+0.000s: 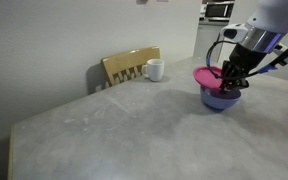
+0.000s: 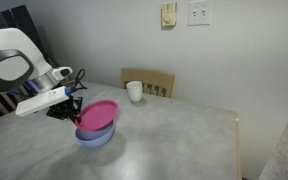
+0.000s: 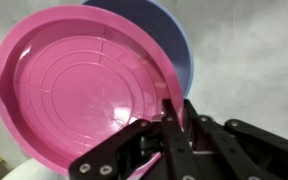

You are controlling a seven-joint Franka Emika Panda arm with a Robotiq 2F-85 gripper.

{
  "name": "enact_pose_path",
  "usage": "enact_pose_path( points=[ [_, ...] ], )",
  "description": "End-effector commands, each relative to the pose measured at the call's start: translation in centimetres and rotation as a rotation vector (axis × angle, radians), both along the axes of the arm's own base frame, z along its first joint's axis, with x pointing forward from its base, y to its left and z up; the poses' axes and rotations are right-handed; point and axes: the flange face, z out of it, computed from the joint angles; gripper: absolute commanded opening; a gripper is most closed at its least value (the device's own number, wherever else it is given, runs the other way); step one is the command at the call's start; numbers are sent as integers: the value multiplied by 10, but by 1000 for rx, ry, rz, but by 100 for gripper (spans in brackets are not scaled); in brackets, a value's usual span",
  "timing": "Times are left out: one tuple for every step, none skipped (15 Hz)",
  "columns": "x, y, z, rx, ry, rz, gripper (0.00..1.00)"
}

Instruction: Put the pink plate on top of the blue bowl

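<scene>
Black end effector (image 3: pixel 174 108) grips the pink plate (image 3: pixel 84 85) by its rim, tilted over the blue bowl (image 3: pixel 176 40).

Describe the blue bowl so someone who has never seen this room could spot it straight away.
On the grey table, find the gripper holding the pink plate; the blue bowl sits right under that plate. It is the deeper, periwinkle dish, unlike the flat plate above it or the white mug by the wooden chair.
</scene>
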Motion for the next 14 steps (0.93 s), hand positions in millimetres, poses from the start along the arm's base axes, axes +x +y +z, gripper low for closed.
enact_pose_path(
  points=[
    [-14, 0, -1, 33, 1, -37, 3],
    [-17, 1, -1, 37, 5, -50, 3],
    [-20, 2, -2, 39, 9, -55, 3],
    [-22, 2, -2, 42, 15, -63, 3],
    [-25, 2, -3, 45, 19, -70, 3],
    [-28, 2, -2, 45, 23, -76, 3],
    [-30, 2, -3, 46, 25, -81, 3],
    [-31, 1, -2, 46, 23, -83, 3],
    [-32, 1, -2, 47, 21, -85, 3],
    [-31, 2, -1, 47, 16, -85, 3],
    [-28, 3, -1, 49, 9, -84, 3],
    [-23, 5, -1, 50, 3, -78, 3],
    [-20, 6, -1, 50, 1, -71, 3],
    [-16, 8, -3, 53, -3, -66, 3]
  ],
)
